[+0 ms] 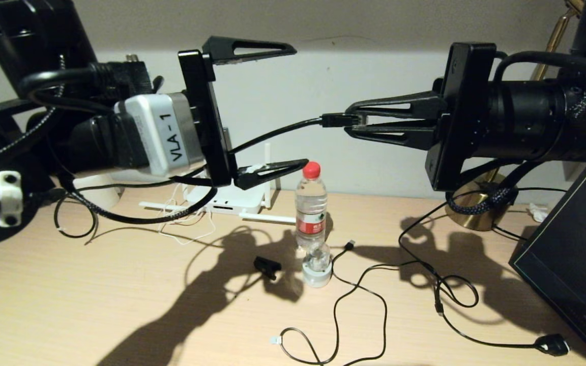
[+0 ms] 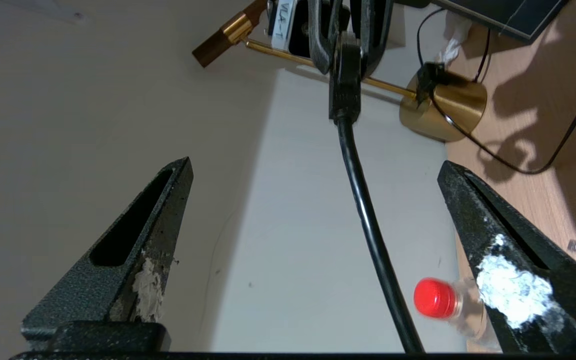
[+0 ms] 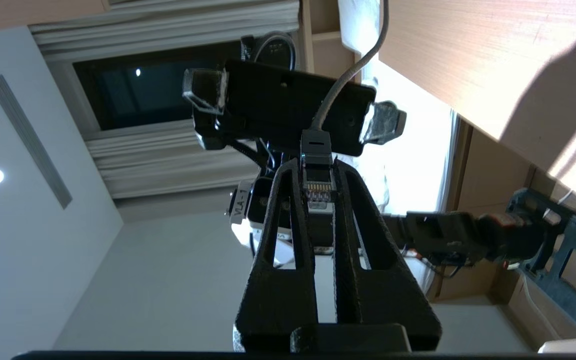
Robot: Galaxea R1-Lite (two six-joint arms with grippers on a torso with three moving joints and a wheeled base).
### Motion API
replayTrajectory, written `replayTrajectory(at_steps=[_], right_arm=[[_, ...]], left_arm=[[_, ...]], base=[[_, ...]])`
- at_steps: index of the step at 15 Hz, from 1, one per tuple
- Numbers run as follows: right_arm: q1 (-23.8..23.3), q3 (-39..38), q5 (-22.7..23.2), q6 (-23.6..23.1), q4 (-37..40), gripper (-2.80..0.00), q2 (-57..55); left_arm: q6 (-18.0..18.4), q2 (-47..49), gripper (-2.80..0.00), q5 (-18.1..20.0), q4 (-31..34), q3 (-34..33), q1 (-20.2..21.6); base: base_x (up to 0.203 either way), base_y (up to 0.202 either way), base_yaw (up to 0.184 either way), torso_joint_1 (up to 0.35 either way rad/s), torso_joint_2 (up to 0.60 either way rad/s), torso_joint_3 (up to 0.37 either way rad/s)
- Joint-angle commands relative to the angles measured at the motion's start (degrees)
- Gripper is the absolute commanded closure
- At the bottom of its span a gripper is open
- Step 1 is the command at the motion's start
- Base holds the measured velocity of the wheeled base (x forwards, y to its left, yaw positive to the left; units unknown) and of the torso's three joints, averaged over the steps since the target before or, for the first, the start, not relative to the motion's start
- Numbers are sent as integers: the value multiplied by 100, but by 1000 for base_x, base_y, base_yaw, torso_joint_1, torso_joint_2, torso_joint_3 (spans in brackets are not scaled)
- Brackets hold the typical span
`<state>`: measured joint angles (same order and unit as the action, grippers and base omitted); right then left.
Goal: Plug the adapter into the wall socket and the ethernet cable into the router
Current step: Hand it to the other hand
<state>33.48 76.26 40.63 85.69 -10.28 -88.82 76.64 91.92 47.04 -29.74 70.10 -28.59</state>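
Above the desk, right gripper [image 1: 359, 121] clamps ethernet cable [image 1: 272, 134].

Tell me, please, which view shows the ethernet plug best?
The right wrist view: the ethernet plug sits close up between the right end effector's fingers, gold contacts visible. The head view shows it small and side-on. The left wrist view shows only its dark back, past the open left end effector.

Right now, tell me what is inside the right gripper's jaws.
The right gripper is shut on the ethernet cable plug, held above the desk. Its gold contacts show in the right wrist view. The plug's sides are covered by the jaws. The left gripper stands open nearby.
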Motion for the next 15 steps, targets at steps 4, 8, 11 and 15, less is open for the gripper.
replayTrajectory(at_steps=[4,8,11,15], right_arm=[[-26,2,41,70,-18,0,-83],[-26,-6,41,85,-18,0,-83],[-26,2,41,185,-18,0,-68],[-26,11,24,185,-18,0,-66]], left_arm=[[-9,142,-280,15,-7,94,-111],[-9,268,-280,15,16,180,-244],[-18,309,-280,15,-6,180,-244],[-18,309,-280,15,-23,175,-244]], base=[[0,0,0,0,0,0],[0,0,0,0,0,0],[0,0,0,0,0,0],[0,0,0,0,0,0]])
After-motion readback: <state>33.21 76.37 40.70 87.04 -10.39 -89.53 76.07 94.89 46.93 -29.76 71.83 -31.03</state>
